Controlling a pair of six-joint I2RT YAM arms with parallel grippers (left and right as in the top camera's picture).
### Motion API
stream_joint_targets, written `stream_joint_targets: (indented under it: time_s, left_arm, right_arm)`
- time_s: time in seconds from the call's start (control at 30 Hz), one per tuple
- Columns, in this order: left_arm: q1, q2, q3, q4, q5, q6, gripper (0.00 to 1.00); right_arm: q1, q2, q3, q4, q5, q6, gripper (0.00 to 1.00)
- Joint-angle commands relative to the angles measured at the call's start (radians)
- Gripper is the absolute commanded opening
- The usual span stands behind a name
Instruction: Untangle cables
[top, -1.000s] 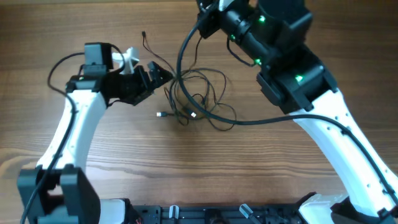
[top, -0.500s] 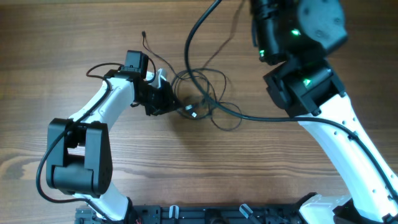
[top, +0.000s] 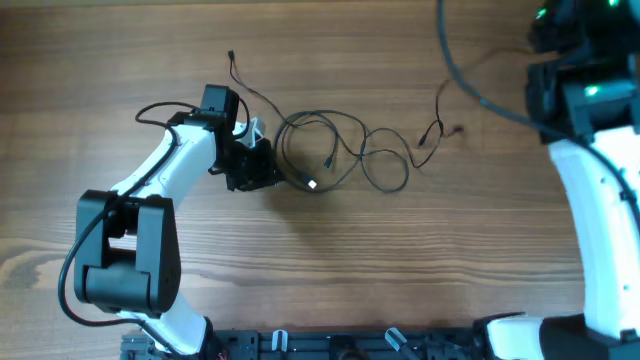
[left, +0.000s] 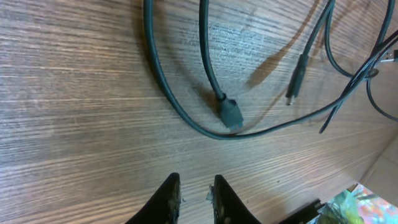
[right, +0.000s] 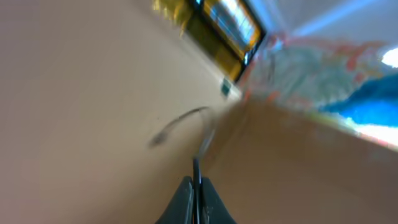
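The cables (top: 330, 150) are thin black cords lying in loose overlapping loops mid-table, with a silver-tipped plug (top: 313, 184). Some ends trail off to the right (top: 432, 130) and one to the upper left (top: 231, 55). My left gripper (top: 262, 170) sits low at the loops' left edge. In the left wrist view its tips (left: 194, 186) stand almost together over bare wood, and a cable loop (left: 186, 118) and a black plug (left: 230, 115) lie just ahead. My right gripper (right: 196, 183) is shut on one thin cable (right: 198, 165), raised off the table. It is hidden in the overhead view.
The right arm (top: 585, 90) fills the upper right corner, and its own thick black cable (top: 470, 85) arcs across above the table. The left arm (top: 160, 190) stretches in from the lower left. A dark rail (top: 350, 345) runs along the front edge.
The right arm swung away to the far right, drawing the tangle out into a longer chain of loops. The left gripper moved in from the left and closed at the loops' edge.
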Motion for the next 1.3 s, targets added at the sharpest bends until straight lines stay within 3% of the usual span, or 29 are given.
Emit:
stream_joint_targets:
  time_s: [0.0, 0.1, 0.13, 0.27, 0.43, 0.63, 0.73, 0.8, 0.83, 0.87, 0.93, 0.97, 1.0, 1.03, 1.07, 1.1, 1.13, 1.2, 1.27]
  left_arm:
    - [-0.004, 0.01, -0.002, -0.003, -0.01, 0.021, 0.19]
    - [-0.004, 0.01, -0.002, -0.002, -0.01, 0.021, 0.2]
    - [-0.004, 0.01, -0.002, -0.002, -0.01, 0.021, 0.2]
    - [-0.004, 0.01, -0.002, -0.002, -0.01, 0.021, 0.21]
    - [-0.004, 0.01, -0.002, -0.002, -0.01, 0.021, 0.21]
    - [-0.004, 0.01, -0.002, -0.002, -0.01, 0.021, 0.22]
    - [-0.004, 0.01, -0.002, -0.002, -0.01, 0.021, 0.22]
    - [-0.004, 0.01, -0.002, -0.002, -0.01, 0.021, 0.25]
    - [-0.004, 0.01, -0.002, -0.002, -0.01, 0.021, 0.29]
    - [-0.004, 0.01, -0.002, -0.001, -0.01, 0.021, 0.33]
    - [-0.004, 0.01, -0.002, 0.005, -0.01, 0.021, 0.47]
    - [-0.004, 0.01, -0.002, 0.01, -0.01, 0.021, 0.64]
    - [-0.004, 0.01, -0.002, 0.011, -0.01, 0.021, 0.88]
    - [-0.004, 0.01, -0.002, 0.013, -0.01, 0.021, 0.99]
    - [-0.004, 0.01, -0.002, 0.019, -0.01, 0.021, 1.0]
    - [-0.004, 0.01, -0.002, 0.025, -0.01, 0.021, 1.0]
    - [-0.004, 0.01, -0.002, 0.04, -0.01, 0.021, 1.0]
    - [-0.004, 0.01, -0.002, 0.066, 0.012, 0.029, 1.0]
    - [-0.004, 0.01, -0.002, 0.112, 0.178, 0.122, 1.0]
  right_arm:
    - [-0.136, 0.047, 0.004, -0.189, 0.034, 0.448, 0.04]
    - [-0.25, 0.067, 0.004, -0.493, -0.106, 0.758, 0.04]
    - [-0.312, 0.082, 0.002, -0.623, -0.234, 0.894, 0.04]
    - [-0.443, 0.139, 0.001, -0.866, -0.436, 1.088, 0.04]
    - [-0.552, 0.277, 0.001, -1.062, -0.505, 1.123, 0.04]
    - [-0.591, 0.417, 0.001, -1.149, -0.505, 1.123, 0.05]
    - [-0.591, 0.457, 0.001, -1.16, -0.522, 1.123, 0.27]
    - [-0.591, 0.46, -0.001, -1.159, -0.564, 1.121, 0.87]
    - [-0.591, 0.46, -0.001, -1.16, -0.586, 1.118, 1.0]
    - [-0.591, 0.46, -0.002, -1.164, -0.615, 1.098, 1.0]
    - [-0.591, 0.46, -0.005, -1.18, -0.647, 1.088, 1.0]
    - [-0.591, 0.46, -0.005, -1.204, -0.661, 1.088, 1.0]
    - [-0.591, 0.46, -0.005, -1.223, -0.682, 1.088, 1.0]
    - [-0.591, 0.46, -0.005, -1.247, -0.748, 1.087, 1.0]
    - [-0.591, 0.46, -0.006, -1.266, -0.864, 1.087, 0.97]
    - [-0.587, 0.46, -0.009, -1.285, -1.01, 1.087, 0.82]
    - [-0.576, 0.46, -0.014, -1.318, -1.172, 1.063, 0.48]
    - [-0.543, 0.46, -0.037, -1.358, -1.268, 1.006, 0.09]
    - [-0.483, 0.46, -0.085, -1.372, -1.268, 0.987, 0.04]
